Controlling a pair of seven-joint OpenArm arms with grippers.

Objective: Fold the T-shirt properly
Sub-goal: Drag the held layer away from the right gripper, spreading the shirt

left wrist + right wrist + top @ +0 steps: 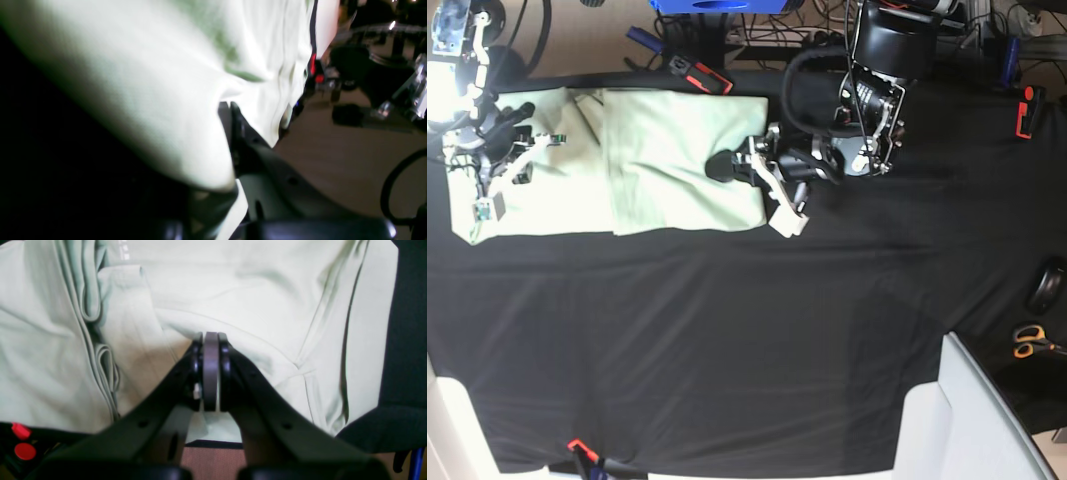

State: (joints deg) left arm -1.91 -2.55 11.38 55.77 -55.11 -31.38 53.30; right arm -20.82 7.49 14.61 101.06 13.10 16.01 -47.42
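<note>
The counter [727, 330], draped in black cloth, carries nearly everything, and most of it lies bare; the T-shirt [677, 165] sits along its far edge toward the far left corner as the base view shows it, spread as a long pale green band with at least one lengthwise fold already laid over, a seam of that fold running across its middle. I judge the job partly done: the sides look turned in, but the shirt is long and not yet doubled end to end, and the cloth bunches in ridges near the collar end. My left claw [732, 166] sits at the shirt's right end, and from its wrist camera I see the jaws pinching a lifted fold of the T-shirt, cloth draped over one finger. My right claw [210, 340] is at the opposite end by the counter's left edge, pressed together with green cloth lying all round its tips; I cannot tell whether any fabric is caught between them. Around me, clamps [697, 75] grip the cloth at the far edge, another clamp [1024, 110] sits at the far right, a blue bin [717, 8] stands beyond the far edge, and scissors [1030, 342] lie off the right edge. None of these block the fold; only my own arms crowd the shirt's ends.
</note>
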